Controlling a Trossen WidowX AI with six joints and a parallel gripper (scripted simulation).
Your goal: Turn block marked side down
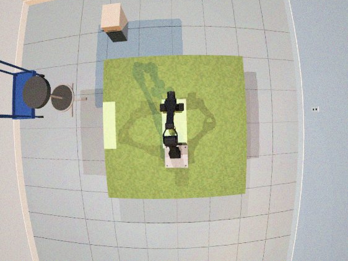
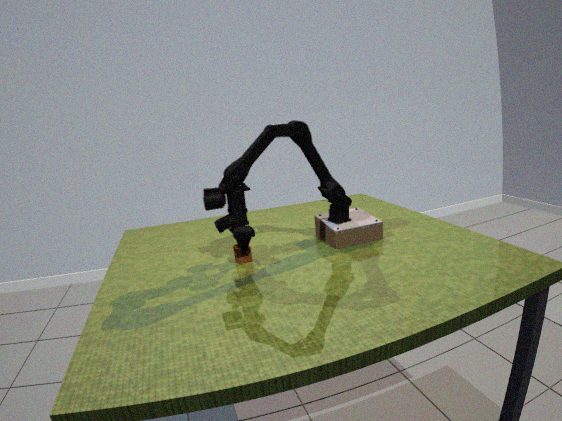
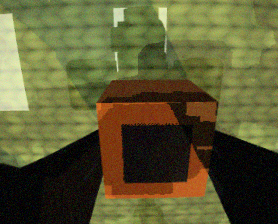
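An orange block (image 2: 243, 256) (image 3: 150, 107) rests on the green table (image 2: 400, 281) (image 1: 217, 137), to the left of the arm's base. Its dark square mark (image 3: 155, 152) faces up toward the wrist camera. My gripper (image 2: 243, 247) (image 3: 153, 136) points straight down over the block, with its two black fingers pressed against the block's left and right sides. It is shut on the block, which still sits on the table top. In the overhead view the arm (image 1: 171, 106) hides the block.
The arm's base plate (image 2: 350, 231) (image 1: 182, 162) stands near the table's middle. On the floor beside the table are a cardboard box (image 1: 114, 17) and a blue stand with grey discs (image 1: 23, 95). A pale light patch (image 1: 109, 124) lies at the table's left edge.
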